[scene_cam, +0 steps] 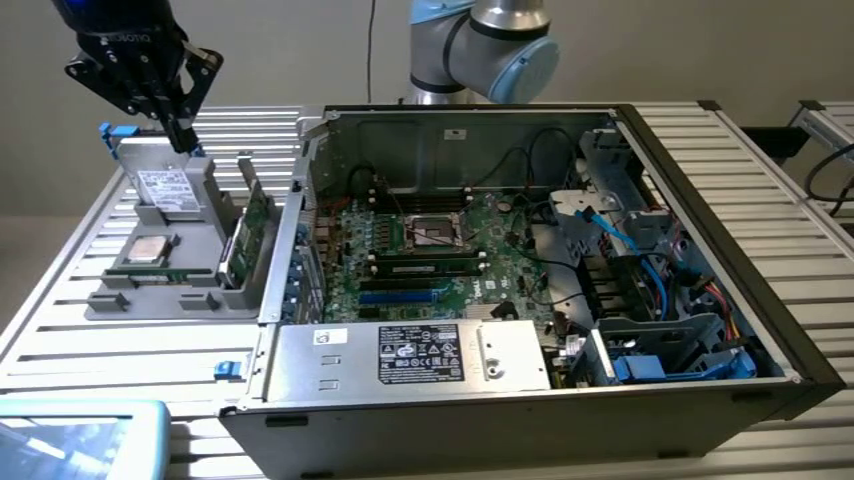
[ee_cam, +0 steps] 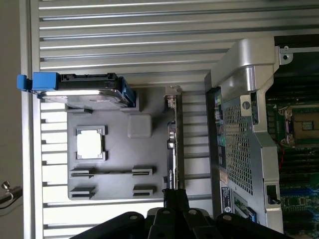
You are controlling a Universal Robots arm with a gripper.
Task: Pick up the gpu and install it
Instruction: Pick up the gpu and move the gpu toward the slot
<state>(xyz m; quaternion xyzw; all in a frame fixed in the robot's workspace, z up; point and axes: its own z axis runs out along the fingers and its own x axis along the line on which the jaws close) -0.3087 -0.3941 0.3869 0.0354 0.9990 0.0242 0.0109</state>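
gpu (ee_cam: 173, 139) upright — case wall (ee_cam: 239, 149) (seemingly) near

You get soft, even light from overhead in both views. The slatted table (scene_cam: 787, 190) reads bright, with pale streaks of glare along its ribs, while the inside of the computer case (scene_cam: 441, 150) sits dimmer (its walls shade the board). Shadows around the grey tray (ee_cam: 119, 159) stay faint; the chip (ee_cam: 90, 145) on it glares white.
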